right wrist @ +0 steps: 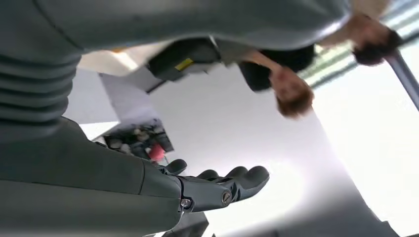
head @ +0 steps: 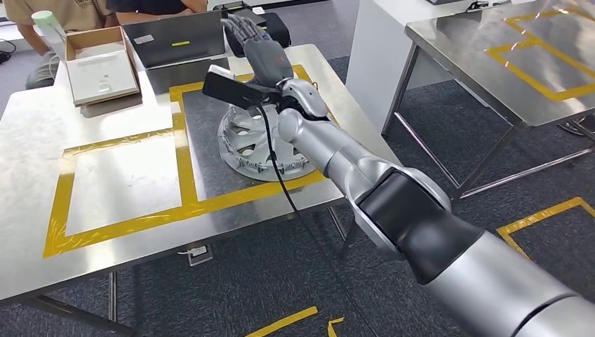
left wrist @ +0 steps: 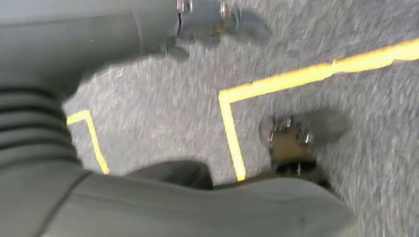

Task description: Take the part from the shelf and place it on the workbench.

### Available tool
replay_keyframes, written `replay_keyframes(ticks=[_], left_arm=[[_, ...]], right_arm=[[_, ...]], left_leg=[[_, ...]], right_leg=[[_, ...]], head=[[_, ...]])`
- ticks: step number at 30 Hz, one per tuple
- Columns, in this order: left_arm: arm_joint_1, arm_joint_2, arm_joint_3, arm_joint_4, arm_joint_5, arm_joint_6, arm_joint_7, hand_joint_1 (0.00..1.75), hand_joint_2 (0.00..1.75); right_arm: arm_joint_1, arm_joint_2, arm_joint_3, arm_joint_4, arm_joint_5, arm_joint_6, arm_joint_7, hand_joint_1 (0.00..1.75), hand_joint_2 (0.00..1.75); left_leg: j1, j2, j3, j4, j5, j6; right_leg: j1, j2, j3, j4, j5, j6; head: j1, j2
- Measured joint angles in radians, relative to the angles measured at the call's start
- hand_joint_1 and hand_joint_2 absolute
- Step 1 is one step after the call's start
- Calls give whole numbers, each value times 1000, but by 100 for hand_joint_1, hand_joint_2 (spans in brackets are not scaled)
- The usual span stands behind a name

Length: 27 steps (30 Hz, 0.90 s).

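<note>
**Part down, hand lifted clear**

Silver right arm (head: 393,203) reaches over the workbench (head: 42,140) — its right hand (head: 261,49) is empty, fingers spread above the part (head: 242,144), which lies flat inside the yellow-taped square (head: 184,151), apparently released. Left hand's state: cannot tell.

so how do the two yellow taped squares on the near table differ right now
The right taped square holds the silver wheel-shaped part, and the right hand hangs over it, fingers spread, holding nothing; the left taped square has bare metal inside. The right square's surface looks darker grey, the left one's pale and shiny. Both are marked in yellow tape on the same steel table, sharing one tape line.
</note>
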Motion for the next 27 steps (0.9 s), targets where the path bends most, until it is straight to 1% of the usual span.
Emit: replay_keyframes(ticks=[1,2,3,4,5,6,7,8,9,11,12,13,14,15,16,17,18,19,20,21,22,23,24,25,26,27], left_arm=[[1,0,0,0,2,0,-3,0,0],[3,0,0,1,5,0,-5,0,0],[5,0,0,1,5,0,-7,0,0],[7,-1,1,2,5,0,-8,0,0],[9,-2,1,2,5,0,-8,0,0],[9,-2,1,2,5,0,-8,0,0],[9,-2,1,2,5,1,-8,0,0],[8,-2,1,2,5,2,-7,0,0],[9,-2,1,2,4,4,-6,0,0],[13,-3,2,2,1,6,-2,0,0],[15,-3,2,2,0,8,0,0,0],[17,-3,2,3,-1,8,2,0,0],[18,-2,2,3,-2,9,3,0,0],[18,-2,2,3,-3,10,3,0,0],[18,-2,2,3,-3,10,4,0,0],[18,-2,2,3,-4,12,5,0,0],[18,-2,2,3,-4,14,7,0,0],[19,-3,2,3,-4,16,9,0,0],[20,-3,2,3,-4,18,10,0,0],[20,-3,2,3,-4,19,10,0,0],[20,-1,2,2,-4,21,10,0,0],[20,-1,2,2,-4,23,8,0,0],[20,0,2,1,-4,24,6,0,0],[20,0,2,1,-4,25,4,0,0],[21,-1,2,1,-3,26,2,0,0],[21,-1,3,1,-3,26,1,0,0]], right_arm=[[4,-9,-8,-47,-17,-4,-1,0,0],[11,-20,-15,-96,-33,-5,4,0,0],[21,-31,-20,-145,-44,-5,14,0,0],[30,-43,-24,-191,-51,-4,23,0,0],[36,-54,-27,-237,-55,-4,30,0,0],[40,-65,-28,-279,-59,-5,36,0,0],[44,-77,-29,-318,-63,-6,41,0,0],[49,-89,-30,-353,-67,-8,47,0,0],[56,-101,-30,-385,-73,-11,51,0,0],[71,-125,-32,-447,-82,-18,57,0,0],[77,-136,-32,-473,-85,-21,59,0,0],[81,-144,-32,-495,-87,-23,59,0,0],[83,-150,-32,-513,-89,-24,60,0,0],[86,-156,-33,-529,-91,-25,61,0,0],[90,-163,-33,-544,-92,-26,61,0,0],[97,-171,-33,-558,-92,-28,62,0,0],[106,-178,-34,-571,-93,-31,63,0,0],[116,-185,-34,-584,-93,-35,64,0,0],[125,-192,-36,-597,-92,-38,66,0,0],[131,-198,-37,-610,-91,-43,69,0,0],[135,-203,-40,-623,-88,-47,72,0,0],[137,-208,-43,-634,-86,-52,75,0,0],[138,-212,-46,-644,-83,-57,78,0,0],[141,-216,-47,-653,-81,-60,80,0,0],[145,-219,-48,-661,-80,-62,81,0,0],[150,-223,-49,-668,-79,-64,82,0,0]], left_leg=[[1,1,-1,1,0,1],[2,1,-3,3,0,0],[4,0,-5,6,0,-2],[7,0,-8,12,-1,-5],[11,0,-14,21,-3,-11],[16,0,-22,34,-5,-19],[18,-1,-31,46,-7,-28],[20,-3,-39,56,-9,-38],[19,-4,-44,61,-7,-48],[19,-7,-48,58,2,-64],[20,-7,-52,59,1,-71],[20,-6,-59,71,-12,-75],[21,-4,-71,101,-40,-77],[20,-2,-90,153,-81,-79],[19,-2,-112,220,-126,-79],[18,-2,-129,285,-163,-77],[17,-2,-136,327,-185,-75],[14,-2,-123,334,-190,-69],[11,-2,-89,298,-180,-61],[5,-2,-37,231,-163,-51],[0,0,9,163,-152,-39],[-6,2,44,107,-142,-30],[-11,3,62,74,-136,-24],[-15,4,62,66,-133,-20],[-18,3,60,61,-122,-17],[-16,3,59,57,-111,-12]], right_leg=[[-3,0,-32,69,-33,4],[-7,0,-60,128,-54,8],[-12,0,-76,159,-56,12],[-18,-1,-74,152,-39,18],[-24,-1,-53,104,-5,25],[-30,-2,-25,39,26,32],[-33,1,-2,-16,50,37],[-33,4,10,-50,62,34],[-30,7,10,-58,64,26],[-26,9,-2,-50,72,-1],[-26,8,-8,-50,79,-11],[-27,8,-14,-51,86,-21],[-28,8,-20,-52,93,-28],[-27,8,-27,-52,100,-33],[-25,8,-36,-52,107,-36],[-21,7,-45,-51,114,-38],[-18,7,-55,-51,121,-39],[-14,6,-64,-51,128,-40],[-10,6,-73,-51,136,-40],[-7,6,-81,-51,143,-39],[-5,5,-87,-52,151,-38],[-4,4,-89,-54,158,-35],[-6,2,-90,-56,165,-29],[-8,1,-90,-60,171,-23],[-9,1,-89,-64,178,-16],[-10,1,-90,-66,181,-9]], head=[[0,0],[1,0],[1,0],[1,0],[1,0],[1,0],[2,0],[3,0],[5,0],[8,0],[8,0],[7,0],[7,0],[7,0],[7,0],[7,0],[7,0],[7,0],[7,0],[7,0],[9,0],[10,0],[10,0],[10,0],[10,0],[8,0]])
